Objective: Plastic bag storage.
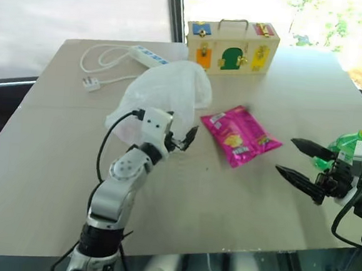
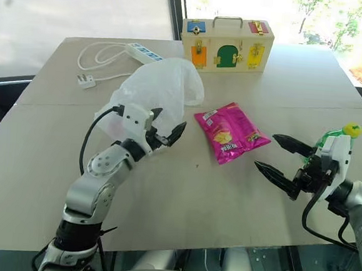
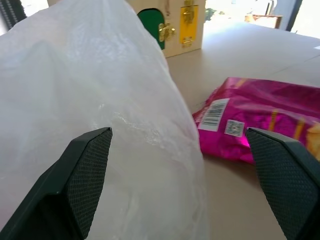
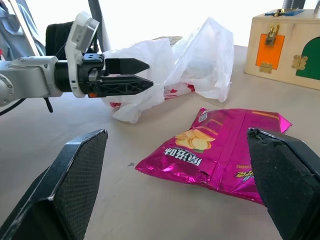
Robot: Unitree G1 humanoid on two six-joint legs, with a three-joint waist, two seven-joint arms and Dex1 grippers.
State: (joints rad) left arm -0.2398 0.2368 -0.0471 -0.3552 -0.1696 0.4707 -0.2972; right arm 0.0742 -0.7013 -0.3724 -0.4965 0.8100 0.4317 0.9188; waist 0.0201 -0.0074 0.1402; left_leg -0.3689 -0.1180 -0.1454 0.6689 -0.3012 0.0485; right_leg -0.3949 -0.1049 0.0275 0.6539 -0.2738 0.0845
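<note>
On table: plastic bag (image 1: pixel 165 93) translucent white, crumpled, puffed up.

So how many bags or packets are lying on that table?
2. A white plastic bag sits crumpled toward the middle, just beyond the left gripper; a pink snack packet lies flat beside it. None seem hidden.

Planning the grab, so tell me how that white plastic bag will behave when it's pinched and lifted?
The plastic bag looks thin and crumpled, so it will probably sag and bunch. Puffed up and translucent, it seems very light, likely sliding if nudged by the open left pincer.
</note>
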